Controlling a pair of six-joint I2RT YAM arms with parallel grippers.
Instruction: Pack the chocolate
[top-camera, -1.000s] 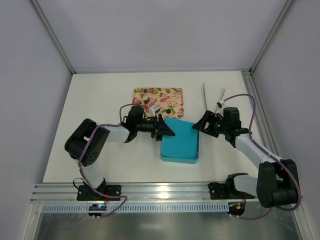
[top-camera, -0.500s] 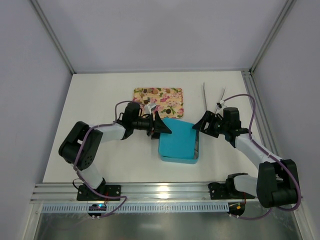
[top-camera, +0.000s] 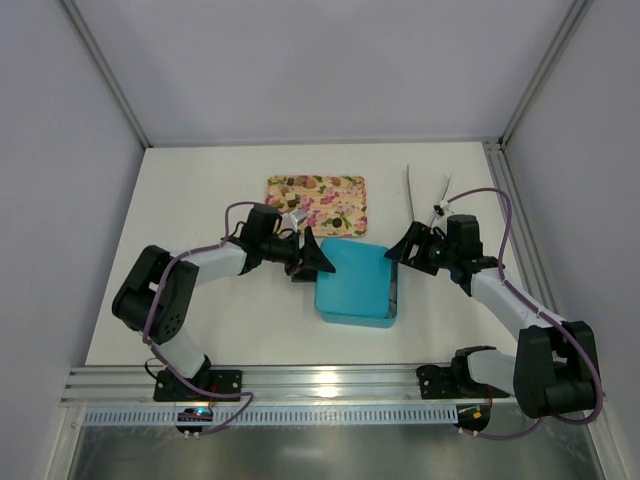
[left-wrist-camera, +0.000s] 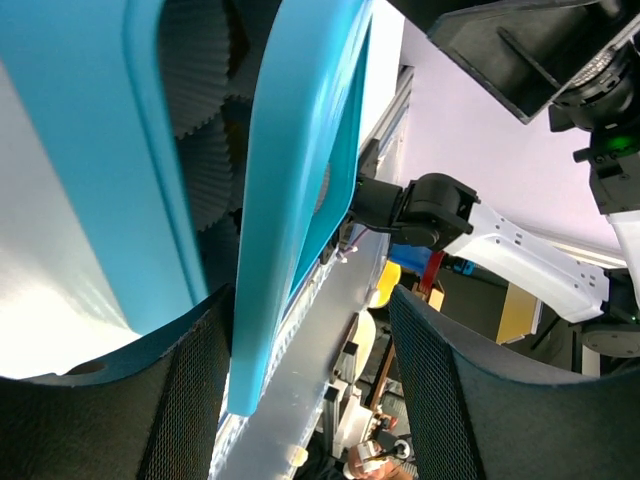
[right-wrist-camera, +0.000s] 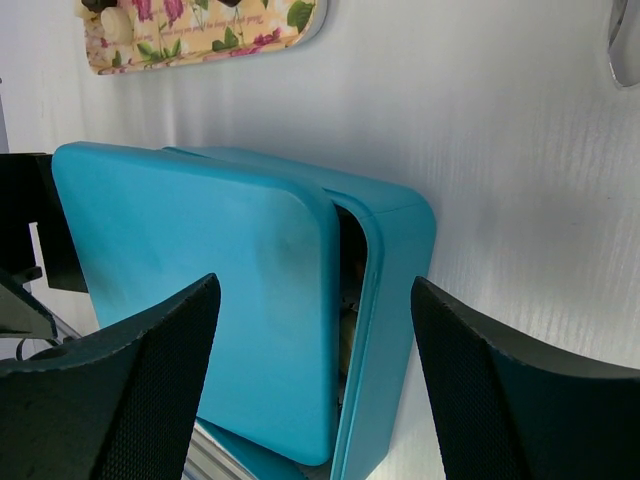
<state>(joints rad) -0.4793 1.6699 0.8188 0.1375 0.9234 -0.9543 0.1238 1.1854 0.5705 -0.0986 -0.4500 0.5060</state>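
Where we can make it out, chocolate (top-camera: 285, 183) lies as small dark bits on the flowered tray (top-camera: 340, 190), just beyond the teal box (top-camera: 355, 312). Our left gripper (top-camera: 320, 260) stands open astride the edge of the ajar lid (top-camera: 355, 275), clamping nothing. The right gripper (top-camera: 402, 250) hangs wide open at the box's right side. The surface (top-camera: 200, 190) is white and the walls (top-camera: 300, 60) pale grey.

White table (top-camera: 190, 210), flowered tray (top-camera: 317, 195) at back, lidded teal box (top-camera: 358, 285) nearer, tongs (top-camera: 411, 192) at right

The box (right-wrist-camera: 395, 300) and its lid (right-wrist-camera: 200, 280) are plain turquoise. At its twelve o'clock, the tray (top-camera: 318, 200) is cream with pink flowers and green leaves. The surface (top-camera: 200, 190) is white. The left pincer (top-camera: 322, 258) and right pincer (top-camera: 395, 250) are black, mesh-textured.
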